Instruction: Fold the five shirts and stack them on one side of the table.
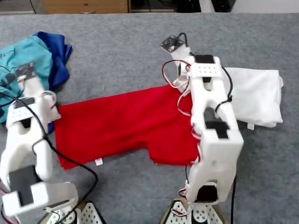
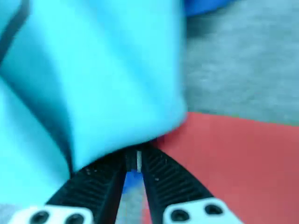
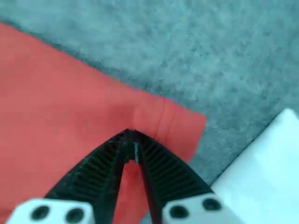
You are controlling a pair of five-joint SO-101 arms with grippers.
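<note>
With the red shirt (image 1: 126, 123) spread on the desk (image 1: 117, 51), the right gripper's (image 3: 134, 141) fingers pinching its hem and the left gripper's (image 2: 137, 157) fingers pressed together at its opposite end, we need to lift both ends evenly.

Your desk (image 1: 117, 42) has a grey, felt-like top. A red shirt (image 1: 121, 126) lies spread across its middle, its long side running left to right. At the right lies a white shirt (image 1: 257, 95) (folded, just beside the red one). At the far left, a crumpled teal shirt (image 1: 28, 53) lies against a blue shirt (image 1: 58, 56).
</note>
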